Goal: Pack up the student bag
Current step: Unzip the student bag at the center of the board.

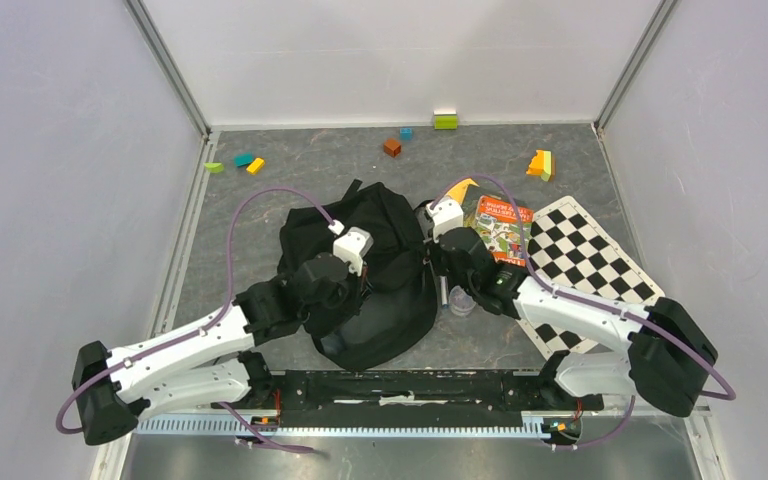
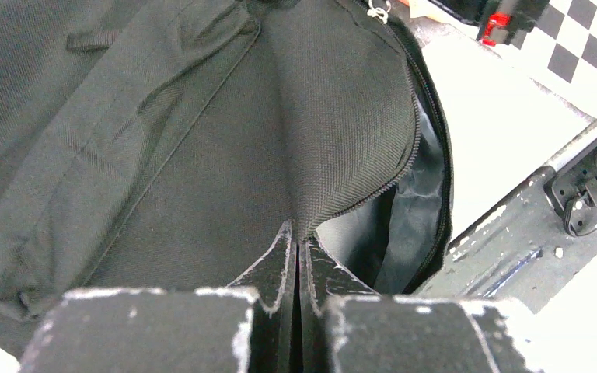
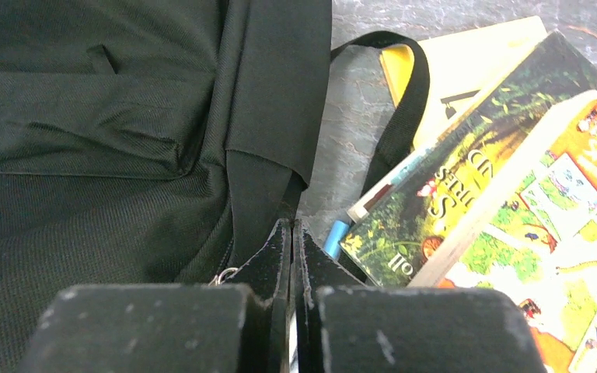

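The student bag [image 1: 375, 300] is a black backpack lying mid-table, unzipped along one side with grey lining [image 2: 404, 210] showing. My left gripper [image 1: 368, 282] is shut on the bag's fabric edge by the zipper [image 2: 299, 233]. My right gripper [image 1: 434, 232] is shut at the bag's right edge [image 3: 291, 227], where a black strap [image 3: 404, 116] comes off. A metal zipper ring [image 3: 221, 276] sits beside its left finger. Colourful books [image 1: 500, 225] lie right of the bag; they also show in the right wrist view [image 3: 466, 179], with a blue pen [image 3: 338, 233] beside them.
A black-and-white checkered board [image 1: 585, 265] lies at the right, under my right arm. A small clear bottle [image 1: 458, 300] stands by the bag's right side. Coloured blocks [image 1: 392, 147] are scattered along the back. The black rail [image 2: 513, 233] runs along the near edge.
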Motion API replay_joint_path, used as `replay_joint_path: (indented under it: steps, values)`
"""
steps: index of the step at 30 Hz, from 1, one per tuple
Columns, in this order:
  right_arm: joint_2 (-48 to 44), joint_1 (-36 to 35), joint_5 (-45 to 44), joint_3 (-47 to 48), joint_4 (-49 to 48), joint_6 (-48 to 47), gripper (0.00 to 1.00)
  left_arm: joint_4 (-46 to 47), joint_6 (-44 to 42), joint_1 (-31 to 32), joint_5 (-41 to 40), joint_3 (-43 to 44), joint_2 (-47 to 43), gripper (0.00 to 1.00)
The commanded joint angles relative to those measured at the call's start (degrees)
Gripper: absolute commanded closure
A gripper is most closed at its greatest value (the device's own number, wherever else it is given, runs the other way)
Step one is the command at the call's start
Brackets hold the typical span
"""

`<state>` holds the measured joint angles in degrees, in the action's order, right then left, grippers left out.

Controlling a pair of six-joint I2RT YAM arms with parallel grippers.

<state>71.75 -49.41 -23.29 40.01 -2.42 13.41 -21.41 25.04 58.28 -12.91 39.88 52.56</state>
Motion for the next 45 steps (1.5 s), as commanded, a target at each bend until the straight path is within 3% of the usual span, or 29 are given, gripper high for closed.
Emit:
replay_joint_path:
  steps: [1, 15, 21, 33, 38, 42, 43, 45]
  values:
    - [2.3, 1.8, 1.5, 4.5, -2.0, -2.1, 1.00, -3.9, -3.9, 0.4, 3.2, 6.6, -1.0, 0.98]
    - [15.5, 7.0, 12.4, 12.3, -13.1, -8.3, 1.00, -10.9, -13.2, 0.2, 18.8, 20.8, 5.2, 0.98]
    - [18.9, 7.1, 29.3, 17.2, -13.4, -15.0, 1.00, -11.2, -15.2, -0.9, 25.0, 21.1, 6.7, 0.98]
    - [27.3, 6.5, 44.6, 22.0, -13.7, -13.9, 1.00, -12.9, -16.3, -1.6, 34.8, 20.7, 7.3, 0.98]
    - [27.7, 5.6, 46.0, 22.0, -17.4, -10.5, 1.00, -12.5, -16.2, -1.9, 37.4, 19.7, 8.5, 0.98]
    - [25.5, 5.3, 38.3, 20.4, -18.1, -8.3, 1.00, -12.3, -16.1, -3.2, 33.5, 17.8, 7.4, 0.98]
    - [24.1, 5.3, 35.0, 19.8, -17.6, -8.1, 0.95, -11.7, -15.7, -4.4, 31.9, 16.5, 6.4, 0.98]
    - [21.4, 5.5, 30.0, 19.0, -15.6, -8.5, 0.75, -9.8, -14.0, -8.8, 30.2, 13.8, 4.5, 0.98]
